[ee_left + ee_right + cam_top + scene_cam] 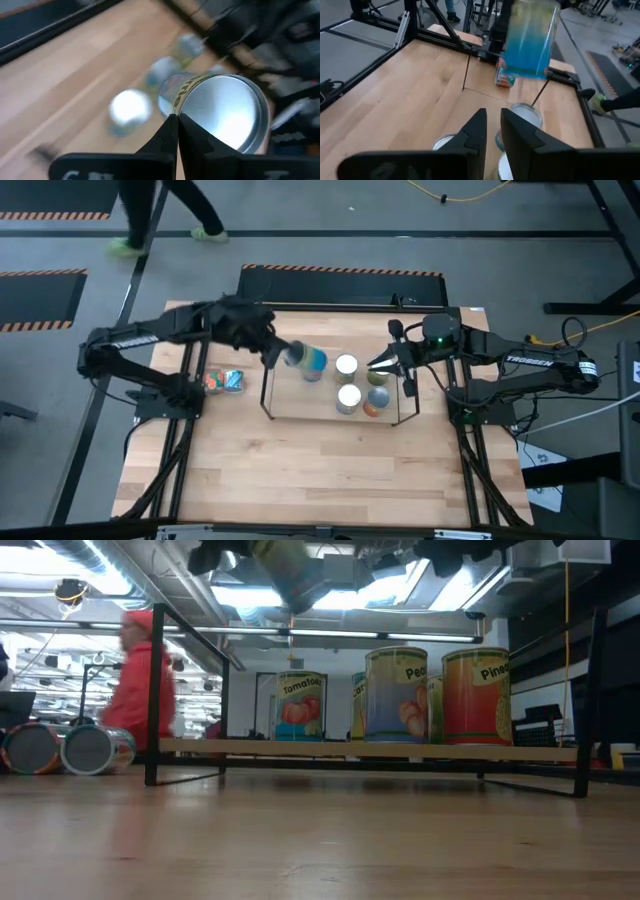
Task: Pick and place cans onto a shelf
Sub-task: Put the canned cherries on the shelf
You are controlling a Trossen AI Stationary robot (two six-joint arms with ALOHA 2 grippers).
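- The transport step is in hand: the left gripper (pixel 272 352) is carrying a blue-labelled can (pixel 306 359) above the left part of the shelf (pixel 268 402), with its jaws closed on the can.
- In the left wrist view the dark fingers (pixel 170 135) are meeting at the can's rim; the exact contact line is blurred, so the hold is probably on the rim edge.
- The carried can is tilting in the air, and its bright silver end is facing the wrist camera.
- The right gripper (pixel 384 364) is waiting over the right part of the shelf, jaws parted by a narrow gap and holding nothing.
- Five cans are standing upright on the shelf: two white-topped cans (pixel 347 366), a green-topped can (pixel 377 374), an orange can (pixel 374 406) and another at the left, partly hidden under the carried can.
- Two more cans (pixel 224 381) are lying on their sides on the bench (pixel 300 480), left of the shelf.
- The next move calls for righting the carried can, lowering it onto free shelf space left of the standing group, then parting the jaws.
- Materials: the cans are smooth metal cylinders with glossy printed labels; the shelf is a thin black wire frame carrying a pale flat board; the bench is light wood with visible grain.
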